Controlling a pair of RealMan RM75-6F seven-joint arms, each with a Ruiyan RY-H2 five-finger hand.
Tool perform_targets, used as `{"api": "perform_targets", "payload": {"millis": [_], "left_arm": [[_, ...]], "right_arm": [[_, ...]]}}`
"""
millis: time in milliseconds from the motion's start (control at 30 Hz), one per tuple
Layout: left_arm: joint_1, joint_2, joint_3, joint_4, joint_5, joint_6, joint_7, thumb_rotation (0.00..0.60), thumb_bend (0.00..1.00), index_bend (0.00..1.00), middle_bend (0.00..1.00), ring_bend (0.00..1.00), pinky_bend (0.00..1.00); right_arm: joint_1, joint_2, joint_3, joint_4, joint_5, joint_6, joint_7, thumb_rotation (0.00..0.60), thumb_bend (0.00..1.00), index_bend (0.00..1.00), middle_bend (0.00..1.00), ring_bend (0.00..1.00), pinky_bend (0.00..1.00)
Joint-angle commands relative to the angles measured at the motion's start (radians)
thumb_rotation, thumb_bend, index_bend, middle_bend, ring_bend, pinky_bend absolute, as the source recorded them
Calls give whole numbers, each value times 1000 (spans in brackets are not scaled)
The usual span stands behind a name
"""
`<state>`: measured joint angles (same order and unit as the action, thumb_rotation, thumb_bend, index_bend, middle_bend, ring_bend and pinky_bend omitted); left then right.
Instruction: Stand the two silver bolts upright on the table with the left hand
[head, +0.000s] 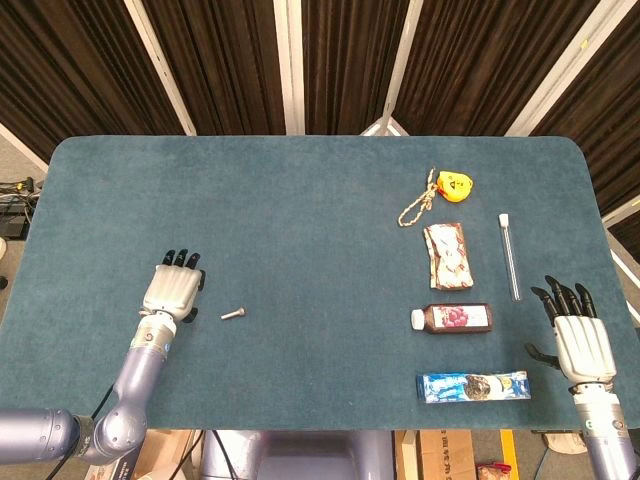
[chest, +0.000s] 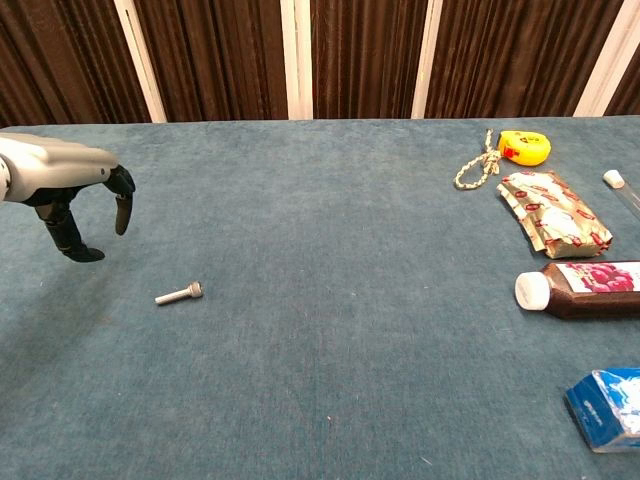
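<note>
A single silver bolt (head: 233, 314) lies flat on its side on the teal-covered bench (head: 300, 210), in the near-left part of the surface, its head pointing right. Only this one bolt can be made out; a second is not visible in either view. The left hand (head: 172, 290) is just left of the bolt and apart from it, raised above the cloth with its dark-tipped fingers (chest: 122, 208) curved downward and spread, holding nothing. In the chest view this hand (chest: 62, 185) enters from the left edge, thumb and fingers hooked down over bare cloth to the far left of the bolt (chest: 179, 293). The right hand (head: 578, 335) is at the near-right corner of the bench, palm down, fingers extended and fanned apart, also holding nothing. The rest of the objects sit together on the right side: a yellow tape measure (head: 454, 184) at the far end with a short braided cord (head: 415, 207) touching its left side, a crinkled red-and-white foil packet (head: 447, 254) nearer, a clear test tube (head: 510, 256) with a white cap lying lengthwise to the right of the packet, a dark red bottle (head: 452, 318) with a white cap on its side, and a blue-and-white wrapped bar (head: 472, 386) nearest the front edge.
</note>
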<state>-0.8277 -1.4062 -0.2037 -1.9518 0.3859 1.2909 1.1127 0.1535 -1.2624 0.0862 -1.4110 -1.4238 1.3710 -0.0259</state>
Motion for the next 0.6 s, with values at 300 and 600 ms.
{"api": "perform_targets", "payload": {"millis": [300, 600], "left_arm": [[-64, -90, 57, -16, -55, 139, 102, 600, 424, 445, 70, 0, 0], [-91, -179, 66, 58, -73, 170, 128, 600, 424, 459, 72, 0, 0]], "right_arm": [[-3, 4, 2, 2, 0, 7, 16, 600, 171, 184, 91, 121, 0], [-2, 2, 3, 5, 4, 2, 12, 600, 172, 185, 91, 121, 0]]}}
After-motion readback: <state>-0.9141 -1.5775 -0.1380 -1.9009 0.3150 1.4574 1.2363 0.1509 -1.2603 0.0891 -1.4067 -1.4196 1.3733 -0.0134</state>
